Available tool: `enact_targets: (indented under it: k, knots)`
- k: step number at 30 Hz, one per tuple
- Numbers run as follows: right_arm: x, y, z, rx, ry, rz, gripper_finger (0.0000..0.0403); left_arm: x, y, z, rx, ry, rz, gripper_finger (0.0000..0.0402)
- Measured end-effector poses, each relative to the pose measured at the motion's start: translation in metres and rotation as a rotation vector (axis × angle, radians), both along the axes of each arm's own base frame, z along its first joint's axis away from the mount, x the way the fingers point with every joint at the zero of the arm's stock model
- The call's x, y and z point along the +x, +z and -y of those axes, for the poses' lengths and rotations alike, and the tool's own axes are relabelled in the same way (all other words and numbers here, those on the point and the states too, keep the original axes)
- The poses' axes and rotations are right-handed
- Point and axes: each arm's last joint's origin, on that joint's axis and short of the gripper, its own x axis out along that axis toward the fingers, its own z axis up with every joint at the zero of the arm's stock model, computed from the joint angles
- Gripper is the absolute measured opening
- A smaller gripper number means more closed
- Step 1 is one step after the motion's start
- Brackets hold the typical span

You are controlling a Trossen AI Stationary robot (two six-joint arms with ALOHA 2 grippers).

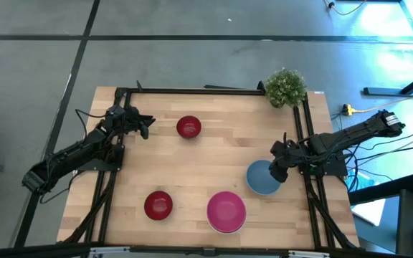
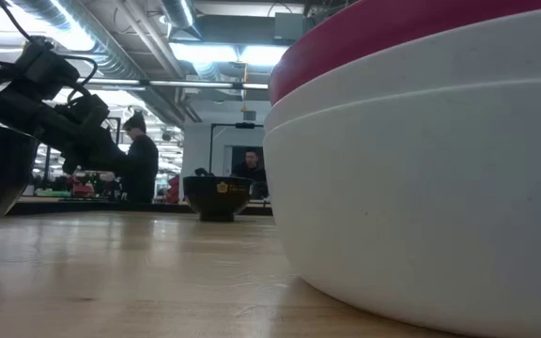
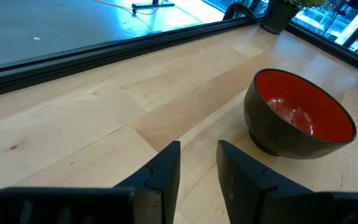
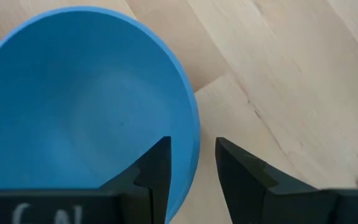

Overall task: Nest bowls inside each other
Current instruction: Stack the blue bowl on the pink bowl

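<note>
The step in hand looks like picking up the blue bowl: the right gripper sits at that bowl's rim on the side toward the potted plant, one finger inside the rim and one outside, not yet clamped on the wall as the right wrist view shows it. The blue bowl is empty and rests on the table, just beside the pink bowl, on the plant side of it.

The pink bowl is nested in a white bowl, as the low view shows the pink rim riding above white walls. My judgement: the next move calls for lifting the blue bowl clear and setting it level into the pink one without tipping the stack.

Two dark red bowls are empty and apart: one beside the pink bowl, away from the blue one, the other well apart from the pink bowl at the table's far side. The left gripper waits near that second one, fingers parted, holding nothing
</note>
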Motion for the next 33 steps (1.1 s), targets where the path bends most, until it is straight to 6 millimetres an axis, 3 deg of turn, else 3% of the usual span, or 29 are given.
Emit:
enact_targets:
  k: [10,18,33]
  knots:
    - [-0.0025,-0.0012,-0.0004,0.042,-0.019,-0.037,0.0113,0.0,0.0,0.0,0.0,0.0,0.0,0.0099]
    - [-0.0022,-0.0018,-0.0013,0.068,-0.016,-0.049,0.0014,0.0,0.0,0.0,0.0,0.0,0.0,0.0099]
    - [0.0011,0.0024,-0.0026,0.105,-0.041,-0.022,0.0006,0.0,-0.0001,0.0,-0.001,0.0,0.0,0.0099]
